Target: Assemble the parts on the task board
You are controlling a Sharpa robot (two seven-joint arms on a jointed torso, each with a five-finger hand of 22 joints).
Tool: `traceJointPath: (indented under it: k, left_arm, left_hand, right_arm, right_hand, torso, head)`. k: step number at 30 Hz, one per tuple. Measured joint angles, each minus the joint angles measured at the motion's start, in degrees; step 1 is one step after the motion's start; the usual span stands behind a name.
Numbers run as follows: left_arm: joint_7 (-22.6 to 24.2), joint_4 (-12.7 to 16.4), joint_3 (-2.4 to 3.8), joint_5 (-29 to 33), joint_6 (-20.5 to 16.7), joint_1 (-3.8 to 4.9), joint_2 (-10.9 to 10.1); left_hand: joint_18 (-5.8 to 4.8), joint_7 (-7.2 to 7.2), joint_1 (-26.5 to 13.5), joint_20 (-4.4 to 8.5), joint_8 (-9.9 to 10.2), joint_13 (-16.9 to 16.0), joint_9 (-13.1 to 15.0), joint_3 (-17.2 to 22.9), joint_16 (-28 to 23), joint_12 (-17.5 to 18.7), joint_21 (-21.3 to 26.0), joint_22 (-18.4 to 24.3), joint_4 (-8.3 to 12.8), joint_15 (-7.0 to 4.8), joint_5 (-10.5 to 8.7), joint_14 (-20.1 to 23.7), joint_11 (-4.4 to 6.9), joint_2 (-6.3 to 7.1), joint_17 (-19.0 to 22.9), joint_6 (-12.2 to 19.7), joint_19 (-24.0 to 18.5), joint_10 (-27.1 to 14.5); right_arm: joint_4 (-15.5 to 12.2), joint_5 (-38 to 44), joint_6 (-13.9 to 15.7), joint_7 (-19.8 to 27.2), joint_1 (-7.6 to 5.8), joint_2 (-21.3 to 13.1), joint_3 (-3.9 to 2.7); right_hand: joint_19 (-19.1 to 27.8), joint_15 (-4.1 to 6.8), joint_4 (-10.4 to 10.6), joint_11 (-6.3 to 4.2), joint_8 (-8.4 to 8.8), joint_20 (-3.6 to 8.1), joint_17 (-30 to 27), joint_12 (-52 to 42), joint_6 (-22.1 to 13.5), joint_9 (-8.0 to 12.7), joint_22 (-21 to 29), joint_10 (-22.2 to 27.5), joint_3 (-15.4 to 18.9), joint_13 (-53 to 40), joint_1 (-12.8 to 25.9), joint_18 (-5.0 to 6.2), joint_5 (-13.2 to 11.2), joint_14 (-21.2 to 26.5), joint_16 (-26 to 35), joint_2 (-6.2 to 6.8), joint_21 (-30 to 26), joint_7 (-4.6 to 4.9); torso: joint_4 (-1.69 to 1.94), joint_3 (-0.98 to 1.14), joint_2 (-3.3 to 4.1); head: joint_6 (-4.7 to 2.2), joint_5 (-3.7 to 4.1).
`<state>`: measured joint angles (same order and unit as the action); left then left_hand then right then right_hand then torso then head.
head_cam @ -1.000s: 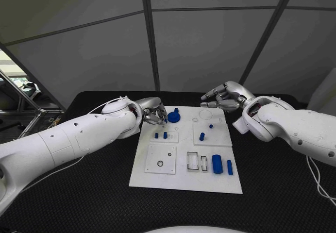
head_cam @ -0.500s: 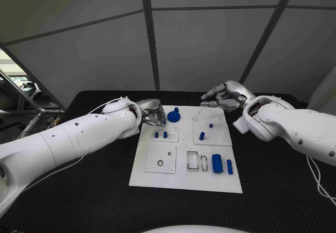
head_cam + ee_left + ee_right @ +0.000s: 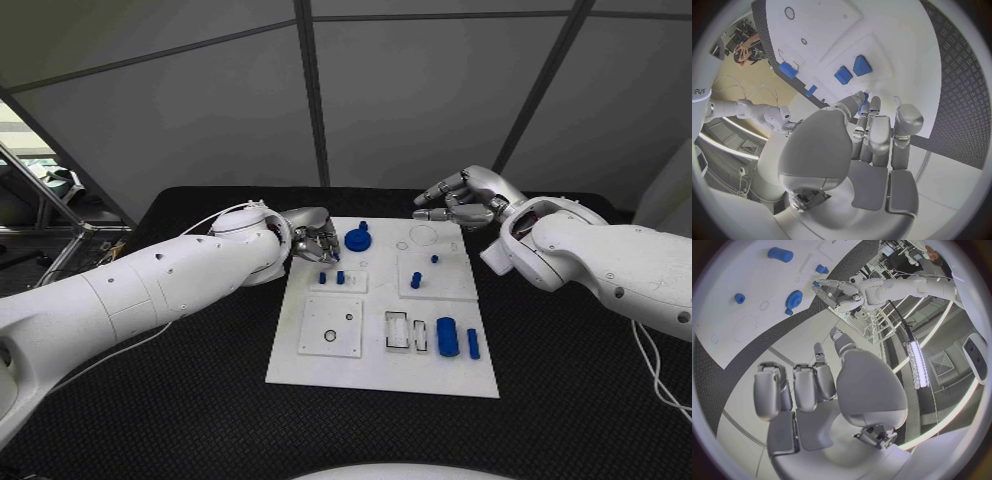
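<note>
The head camera looks steeply down from above the table's near edge, taking in the whole task board (image 3: 382,310) and both arms. Each wrist camera sits close behind its own hand, facing along the fingers: the left hand (image 3: 861,150) and the right hand (image 3: 817,395). All three views share the task board's far end.

The scene is evenly and softly lit, and only faint shadows are cast on the black textured tabletop (image 3: 173,420). Straight edges are bent by fisheye distortion in both wrist views, where a bright ceiling light strip (image 3: 916,365) is seen glaring.
</note>
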<state>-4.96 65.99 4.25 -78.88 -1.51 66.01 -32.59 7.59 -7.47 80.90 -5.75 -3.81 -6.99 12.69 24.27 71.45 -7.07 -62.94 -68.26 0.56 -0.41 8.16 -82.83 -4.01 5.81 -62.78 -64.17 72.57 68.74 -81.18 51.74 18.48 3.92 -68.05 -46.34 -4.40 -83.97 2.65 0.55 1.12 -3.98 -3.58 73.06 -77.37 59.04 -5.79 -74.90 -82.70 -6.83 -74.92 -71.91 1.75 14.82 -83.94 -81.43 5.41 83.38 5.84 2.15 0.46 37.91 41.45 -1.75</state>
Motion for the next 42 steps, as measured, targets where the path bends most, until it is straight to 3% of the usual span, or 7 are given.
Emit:
traceJointPath:
  k: [17,26,31,42]
  left_arm:
    - [-0.11,-0.86,0.03,-0.19,0.40,-0.17,0.89]
    - [-0.21,-1.17,0.10,-0.19,0.84,-0.24,1.08]
    - [-0.59,-1.18,-0.10,-0.19,1.26,-0.55,0.88]
    - [-0.73,-1.05,-0.07,-0.19,1.17,-0.57,0.36]
  left_hand:
    - [0.00,0.00,-0.01,0.00,-0.24,0.07,-0.13,0.15,0.00,0.00,0.00,0.01,0.16,0.00,-0.04,0.00,0.00,0.01,0.19,0.01,0.00,0.00]
    - [0.00,-0.52,-0.85,0.00,-0.16,0.40,-0.51,0.31,-0.28,0.30,0.64,0.20,0.32,0.00,-0.65,0.00,-0.01,0.85,0.89,0.52,0.00,-0.01]
    - [-0.01,-1.46,-1.40,-0.32,0.17,0.75,-2.35,1.44,-0.44,0.67,0.89,0.36,0.80,0.30,-0.86,0.30,-0.64,2.07,1.65,5.54,-0.32,-0.04]
    - [-0.01,-1.24,-2.40,-0.52,0.15,1.36,-5.95,2.07,-0.57,0.99,1.78,0.48,0.80,0.30,-1.09,0.30,-0.73,3.77,2.69,13.56,-0.52,-0.15]
  right_arm:
    - [0.01,0.03,-0.01,-0.01,0.00,0.04,0.00]
    - [0.01,0.04,-0.02,-0.01,0.00,0.02,0.00]
    - [0.01,0.05,-0.02,-0.04,0.00,-0.12,0.00]
    - [0.47,0.20,-0.12,-0.27,0.00,-0.29,0.00]
  right_hand:
    - [0.00,0.00,-0.18,0.00,0.00,0.00,0.08,0.00,0.00,-0.05,0.00,0.00,-0.18,0.00,0.00,0.00,0.22,0.00,0.00,0.00,0.00,0.00]
    - [0.00,0.00,-0.18,0.00,0.00,0.00,0.07,0.00,0.00,-0.06,0.00,0.00,-0.18,0.00,0.10,0.00,0.22,0.00,0.00,-0.10,0.00,0.00]
    - [0.00,0.00,-0.18,0.00,0.00,0.00,-0.12,0.00,0.00,-0.05,0.00,0.00,-0.18,0.00,0.23,0.00,0.22,0.00,0.00,-0.23,0.00,0.00]
    - [0.00,0.00,-0.18,0.04,0.00,0.00,-0.42,0.66,0.00,-0.05,0.00,0.38,-0.18,0.00,0.23,0.00,0.22,0.00,0.23,-0.23,-0.35,0.00]
  torso:
    - [0.00,0.00,-0.01]
    - [0.00,0.00,-0.01]
    - [0.00,-0.01,-0.02]
    - [0.03,-0.03,-0.04]
  head:
    - [0.07,-0.03]
    - [0.12,0.03]
    - [0.13,0.13]
    - [0.07,0.15]
